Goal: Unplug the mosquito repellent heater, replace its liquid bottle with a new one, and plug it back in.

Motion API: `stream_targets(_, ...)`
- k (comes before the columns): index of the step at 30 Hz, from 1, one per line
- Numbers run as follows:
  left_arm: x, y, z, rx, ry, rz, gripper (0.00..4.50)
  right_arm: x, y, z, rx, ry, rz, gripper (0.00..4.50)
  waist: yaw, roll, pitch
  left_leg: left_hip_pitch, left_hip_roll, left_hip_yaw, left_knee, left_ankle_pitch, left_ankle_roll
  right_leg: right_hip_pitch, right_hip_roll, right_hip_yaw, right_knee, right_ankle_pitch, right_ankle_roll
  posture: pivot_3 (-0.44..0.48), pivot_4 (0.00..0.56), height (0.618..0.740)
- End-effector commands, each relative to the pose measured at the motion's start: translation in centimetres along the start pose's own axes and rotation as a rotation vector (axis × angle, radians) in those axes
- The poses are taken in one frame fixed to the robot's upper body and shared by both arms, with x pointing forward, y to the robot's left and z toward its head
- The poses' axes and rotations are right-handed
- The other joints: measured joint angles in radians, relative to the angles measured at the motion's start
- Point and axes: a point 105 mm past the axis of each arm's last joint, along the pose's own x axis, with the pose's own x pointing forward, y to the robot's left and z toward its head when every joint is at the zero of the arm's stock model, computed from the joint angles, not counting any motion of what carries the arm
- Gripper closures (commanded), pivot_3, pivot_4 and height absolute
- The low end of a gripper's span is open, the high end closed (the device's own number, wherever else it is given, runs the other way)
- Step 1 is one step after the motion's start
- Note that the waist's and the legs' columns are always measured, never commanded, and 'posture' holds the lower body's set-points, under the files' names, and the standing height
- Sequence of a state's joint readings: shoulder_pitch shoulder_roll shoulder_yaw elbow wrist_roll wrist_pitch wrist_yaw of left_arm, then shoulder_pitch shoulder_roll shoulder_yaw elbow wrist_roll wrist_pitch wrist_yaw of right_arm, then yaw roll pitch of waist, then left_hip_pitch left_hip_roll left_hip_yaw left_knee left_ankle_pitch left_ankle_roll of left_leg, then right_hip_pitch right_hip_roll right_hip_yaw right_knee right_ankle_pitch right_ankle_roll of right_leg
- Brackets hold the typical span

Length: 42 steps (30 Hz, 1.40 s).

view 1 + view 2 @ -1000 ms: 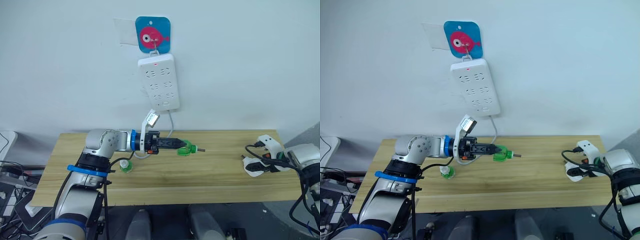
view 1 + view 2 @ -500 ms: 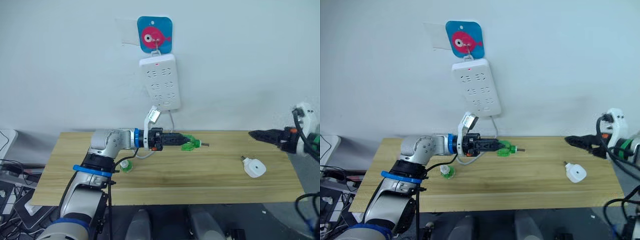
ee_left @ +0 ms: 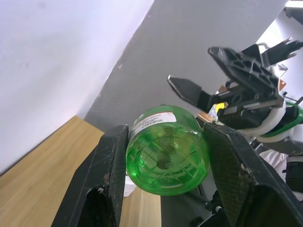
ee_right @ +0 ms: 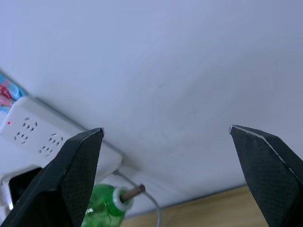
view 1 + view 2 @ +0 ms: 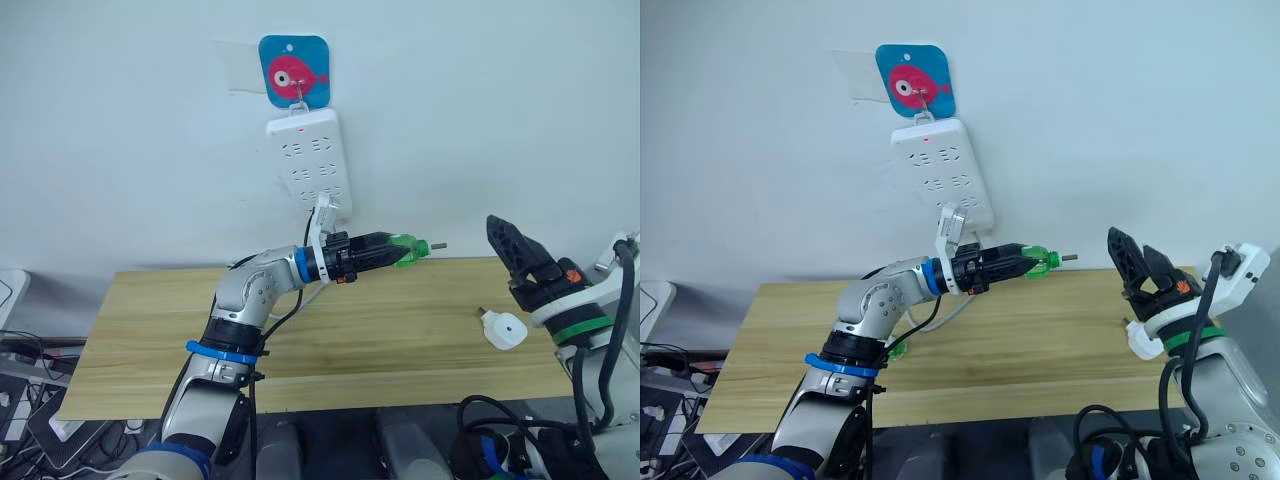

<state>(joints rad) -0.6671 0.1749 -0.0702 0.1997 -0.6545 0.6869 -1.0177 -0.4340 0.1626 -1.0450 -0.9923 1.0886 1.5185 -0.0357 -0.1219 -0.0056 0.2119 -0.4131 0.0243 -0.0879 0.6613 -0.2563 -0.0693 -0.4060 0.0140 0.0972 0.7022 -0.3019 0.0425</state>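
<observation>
A green liquid bottle (image 5: 403, 249) with a thin wick rod at its neck hangs in the air, lying sideways just below the power strip. My left gripper (image 5: 392, 252) is shut on it; in the left wrist view the bottle (image 3: 165, 151) sits between both fingers (image 3: 111, 165). The mosquito repellent heater (image 5: 503, 328), a small white rounded unit, lies unplugged on the wooden table (image 5: 150, 330) at the right. My right gripper (image 5: 512, 250) is raised above the heater, open and empty, pointing toward the bottle (image 4: 106, 205).
A white multi-socket power strip (image 5: 308, 165) hangs on the wall from a blue fish hook (image 5: 294, 70), its cable dropping behind the left arm. A small white-capped green bottle (image 5: 898, 349) on the table is mostly hidden behind the left arm.
My left gripper has lifted the green bottle up and to the right. The right gripper has come away from the heater, which stays on the table, and risen open toward the centre.
</observation>
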Motion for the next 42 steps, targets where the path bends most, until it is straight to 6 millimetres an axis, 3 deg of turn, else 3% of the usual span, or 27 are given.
stream_targets(1,0.5,-0.9,1.8,0.052,-0.056,-0.029,2.30,0.1,2.7,-5.8,0.482,0.058,0.031,0.04,-0.014,0.000,0.000,0.000,0.000,0.000,0.000,0.000,0.000,0.000,0.000,0.000,0.000,0.000,0.000,-0.141,0.180,0.740)
stream_targets(7,0.8,-1.2,1.8,0.053,-0.057,-0.040,2.30,0.1,1.7,-5.4,0.566,0.097,-0.007,0.04,-0.023,0.000,-0.002,-0.001,0.001,-0.001,0.000,0.000,0.000,0.000,0.002,-0.001,0.000,0.000,0.000,-0.137,0.170,0.740)
stream_targets(12,0.7,-1.2,1.9,0.053,-0.054,-0.039,2.30,0.1,0.3,-3.8,0.606,0.083,-0.038,0.04,-0.026,-0.002,-0.004,0.000,0.001,-0.001,0.000,0.000,0.000,0.001,0.002,0.000,-0.001,0.000,0.000,-0.131,0.173,0.740)
stream_targets(23,0.9,-1.6,1.6,0.056,-0.052,-0.047,2.30,1.1,2.7,-4.5,0.667,0.172,0.053,0.04,-0.023,-0.002,-0.004,0.001,0.001,0.001,0.000,0.000,0.000,0.001,0.003,0.002,-0.001,0.000,0.000,-0.129,0.183,0.740)
stream_targets(31,1.0,-2.1,1.3,0.051,-0.044,-0.060,2.30,2.8,2.3,-4.7,0.625,0.141,0.029,0.04,-0.017,-0.002,-0.004,0.001,0.001,0.000,0.000,0.000,0.000,0.001,0.003,0.001,-0.002,0.000,0.000,-0.119,0.190,0.740)
stream_targets(39,1.0,-2.1,1.4,0.053,-0.043,-0.052,2.30,3.2,2.9,-4.8,0.580,0.150,0.053,0.04,-0.017,-0.002,-0.004,0.001,0.001,0.000,0.000,0.000,0.000,0.001,0.003,0.001,-0.002,0.000,0.000,-0.121,0.190,0.740)
stream_targets(42,1.2,-2.2,1.4,0.054,-0.046,-0.052,2.30,3.2,3.1,-5.1,0.554,0.168,0.065,0.57,-0.016,-0.002,-0.004,0.000,0.001,0.000,0.000,0.000,0.000,0.001,0.003,0.001,-0.002,0.000,0.000,-0.121,0.190,0.740)
